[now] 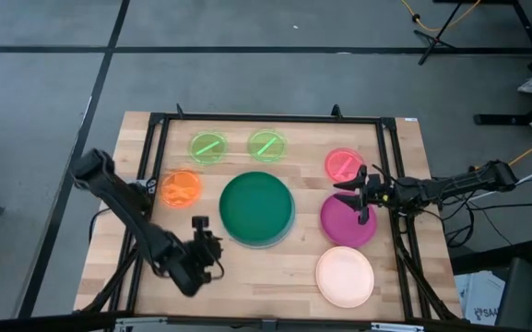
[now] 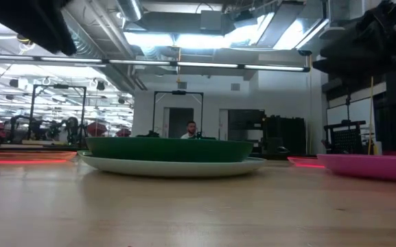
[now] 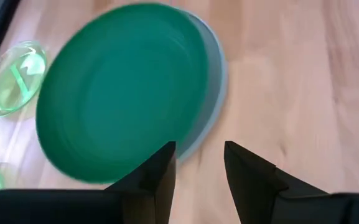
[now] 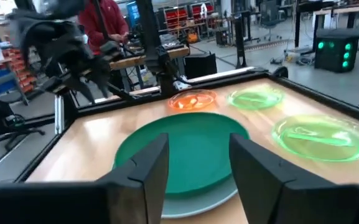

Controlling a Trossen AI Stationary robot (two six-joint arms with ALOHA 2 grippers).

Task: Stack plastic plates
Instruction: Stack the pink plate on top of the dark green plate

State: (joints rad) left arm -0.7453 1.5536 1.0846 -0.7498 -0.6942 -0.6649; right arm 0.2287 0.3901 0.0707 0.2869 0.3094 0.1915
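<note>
smooth round plastic plates on my wooden counter (image 1: 275,263)

dark green plate (image 1: 257,207) nested on light blue plate (image 1: 281,238); left gripper (image 1: 205,246) and right gripper (image 1: 354,193) both parted, empty.

The left arm is bent low across the table's near-left part — its left gripper (image 1: 203,237) is held with fingers parted. The right arm is stretched in from the right side, and the right gripper (image 1: 358,192) is likewise held agape — nothing is gripped.
</note>
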